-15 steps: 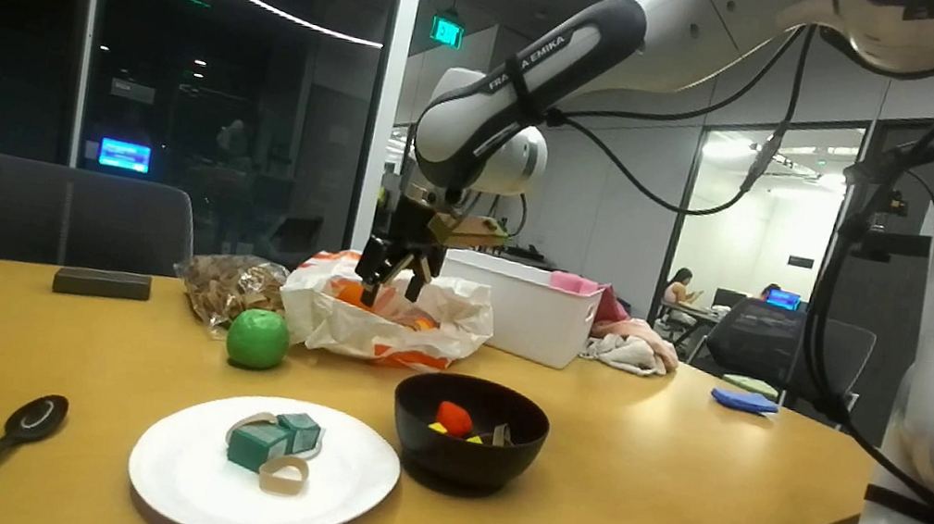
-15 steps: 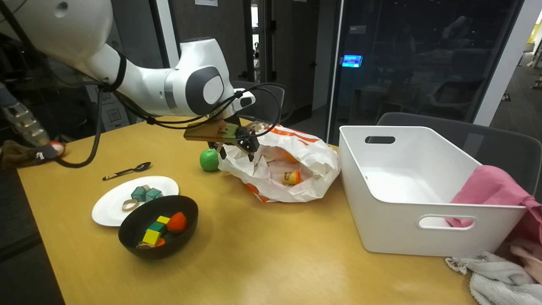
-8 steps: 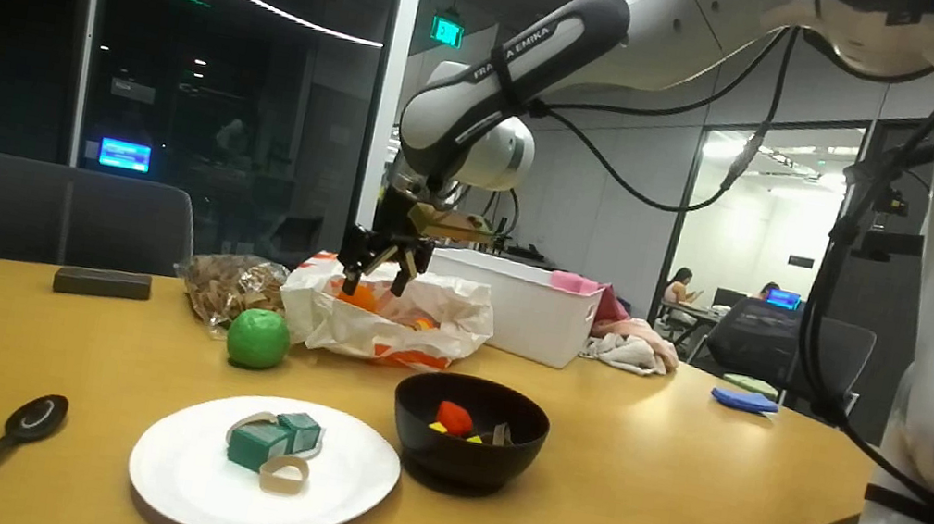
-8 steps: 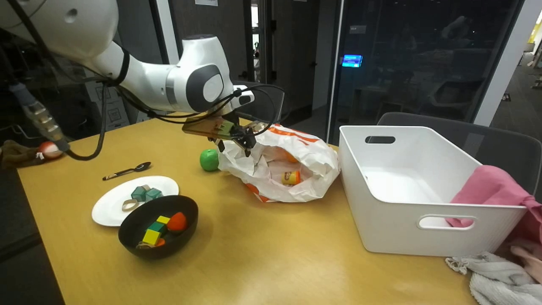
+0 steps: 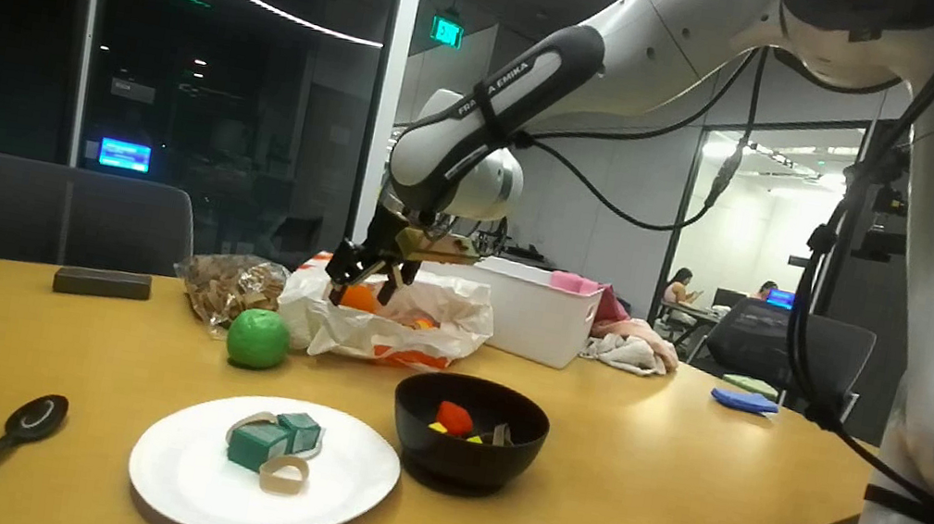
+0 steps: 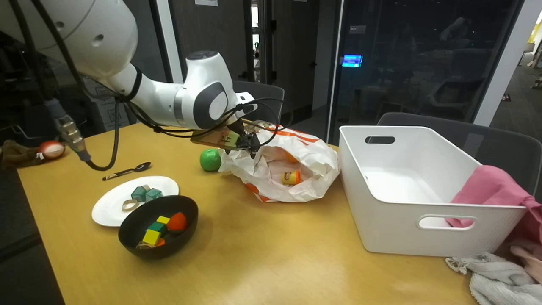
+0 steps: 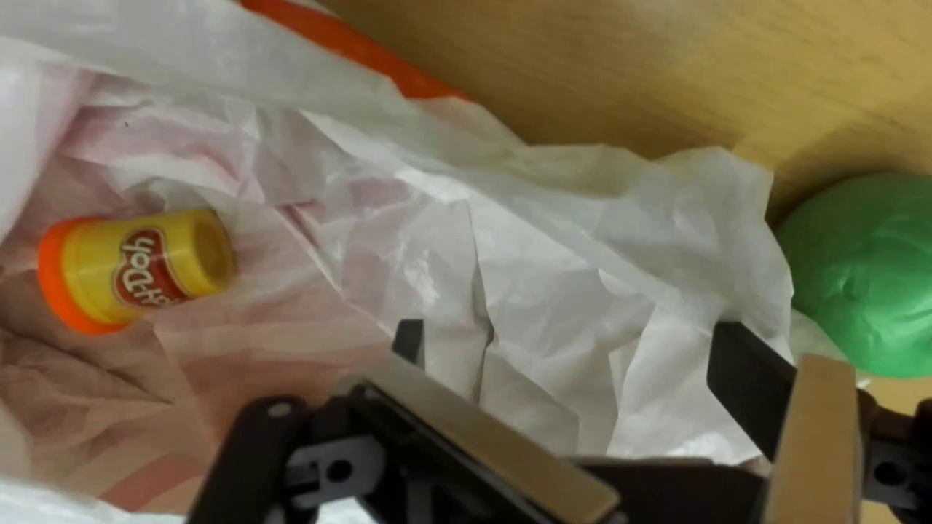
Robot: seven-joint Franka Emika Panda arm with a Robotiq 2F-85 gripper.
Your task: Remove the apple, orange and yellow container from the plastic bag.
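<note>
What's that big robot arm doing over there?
The robot arm is busy unpacking a plastic bag. Its tool is open over one end of the bag and isn't holding anything. The green apple is outside, on the table beside the bag. The orange and the yellow tub are inside the bag, so those two are left to take out. I can't tell if the tool touches the bag.

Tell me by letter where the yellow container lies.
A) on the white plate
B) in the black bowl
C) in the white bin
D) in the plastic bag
D: the wrist view shows the yellow container lying on its side inside the open plastic bag, its orange lid pointing away from the bag's near edge.
</note>
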